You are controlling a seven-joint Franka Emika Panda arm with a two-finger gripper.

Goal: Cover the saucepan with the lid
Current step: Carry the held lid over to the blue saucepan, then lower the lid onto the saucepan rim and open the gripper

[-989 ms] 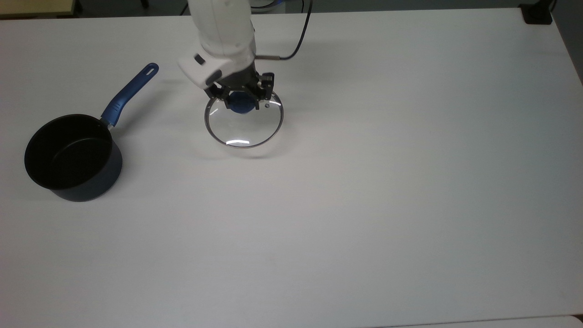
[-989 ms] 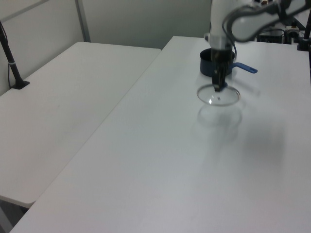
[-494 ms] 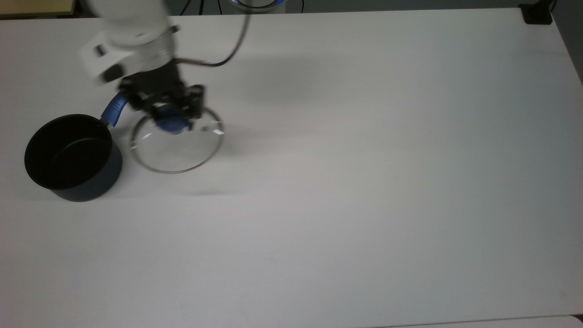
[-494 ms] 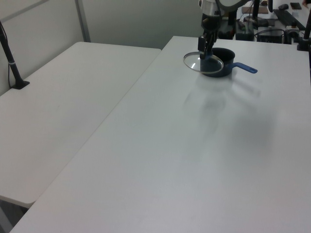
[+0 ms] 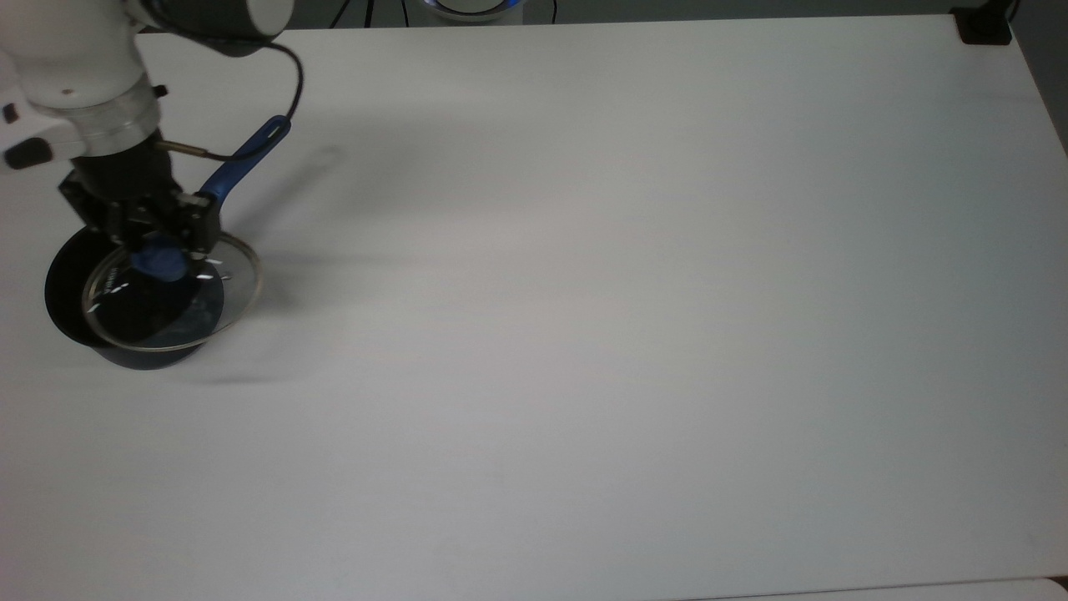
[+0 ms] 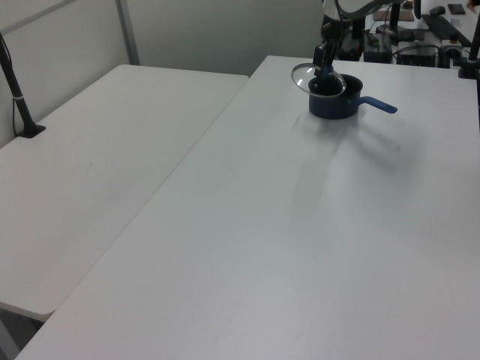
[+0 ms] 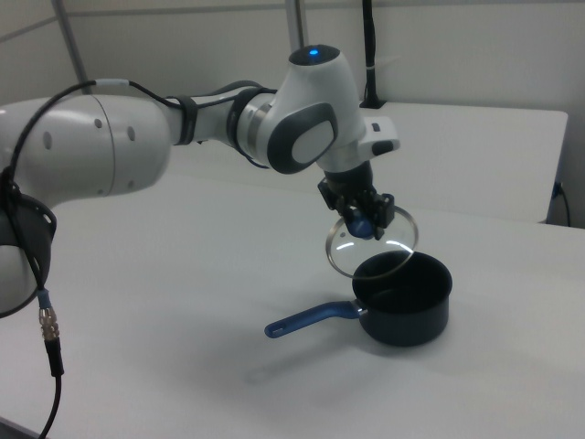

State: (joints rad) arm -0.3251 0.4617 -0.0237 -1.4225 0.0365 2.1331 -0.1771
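Bench [image 5: 584,334]: we see a white top spreading wide below the tool, bare apart from the pan.
Saucepan [image 7: 402,302]: we find it standing upright just under the tool, dark navy, its blue handle [image 5: 242,167] pointing past the tool toward the top view's upper right.
Lid [image 5: 213,305]: we see the glass disc tilted in the air, hung from the tool, overlapping the saucepan's mouth but off-centre.
Tool [image 5: 158,250]: we see its fingers clamped on the lid's blue knob [image 7: 360,225].
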